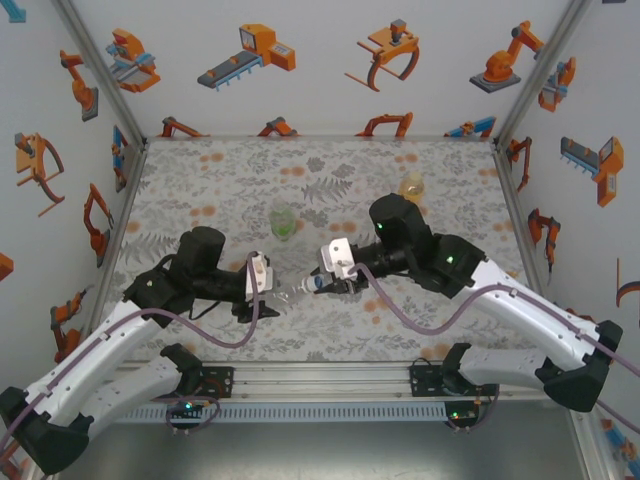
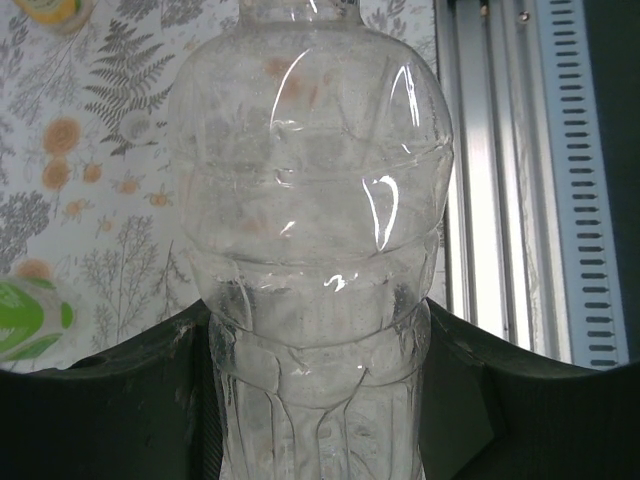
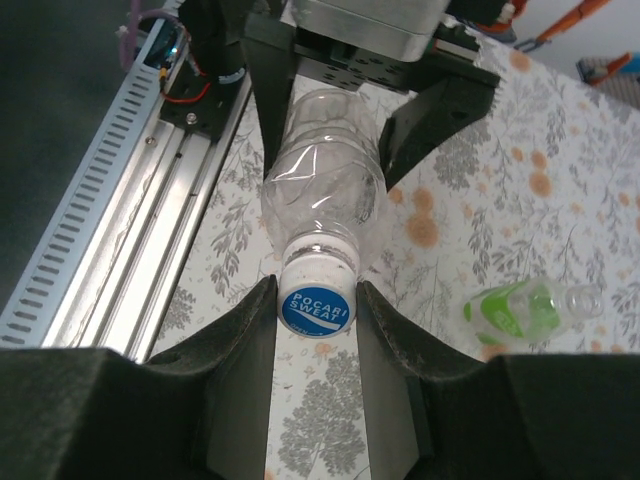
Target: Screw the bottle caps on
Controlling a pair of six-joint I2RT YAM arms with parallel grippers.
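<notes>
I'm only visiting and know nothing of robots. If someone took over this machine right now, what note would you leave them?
Left gripper: shut on the colourless bottle, holding it with its neck towards the right arm.
Right gripper: shut on the blue-centred cap, a finger on each side.
Done: that cap sits on the bottle's neck; how tight it is cannot be told.
Still to do: finish turning it, then release.
The green bottle and yellow-orange bottle are farther back on the table; whether they are capped is too small to tell.
</notes>
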